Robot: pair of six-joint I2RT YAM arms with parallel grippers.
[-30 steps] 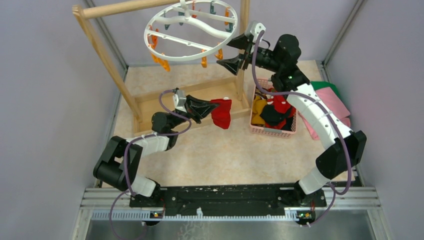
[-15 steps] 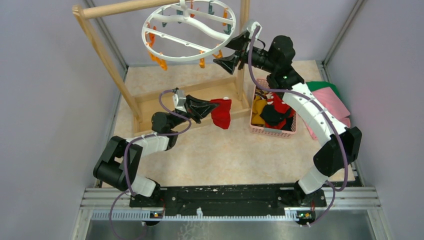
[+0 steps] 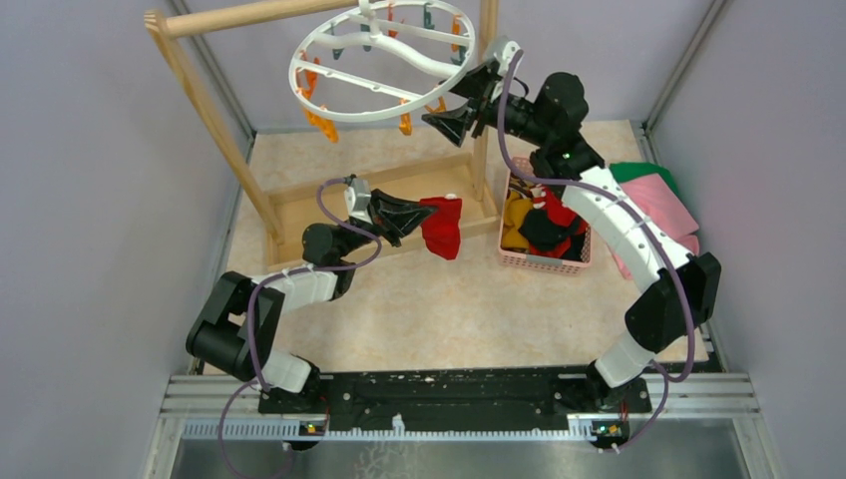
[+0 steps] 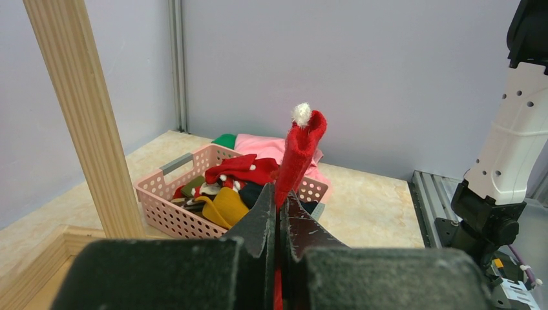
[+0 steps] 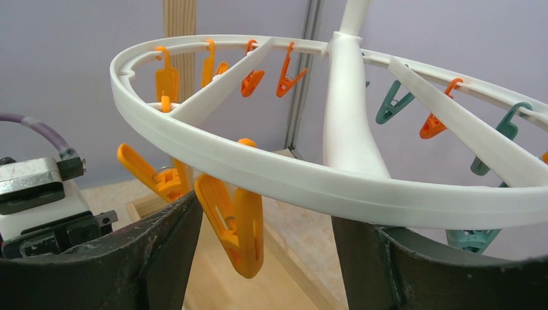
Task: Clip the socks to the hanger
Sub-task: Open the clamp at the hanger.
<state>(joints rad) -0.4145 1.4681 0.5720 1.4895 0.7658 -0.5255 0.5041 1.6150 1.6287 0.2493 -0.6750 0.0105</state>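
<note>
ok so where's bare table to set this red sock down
Widest bare patch: the middle of the table, from the wooden rack and pink basket toward the near edge. Crowded on the right: the basket is full of socks, with folded cloths beside it.

1. Rack (image 3: 214,110) stands at the back left of the desk (image 3: 449,319), its base frame flat on the surface.
2. Hanger (image 3: 384,60) hangs high by the rack's top rail, tilted, above the base frame.
3. Right claw (image 3: 461,100) sits at the hanger's right rim, fingers spread. One clip (image 5: 236,229) dangles from the rim between them.
4. Basket (image 3: 544,262) sits just right of the rack's right post, with socks (image 3: 544,225) piled inside.
5. Folded cloths (image 3: 663,205) lie right of the basket, near the right wall. Touching it or not, cannot tell.
6. Left claw (image 3: 419,213) hangs over the base frame's front rail, pinched on one sock (image 3: 442,228), which hangs left of the basket.
</note>
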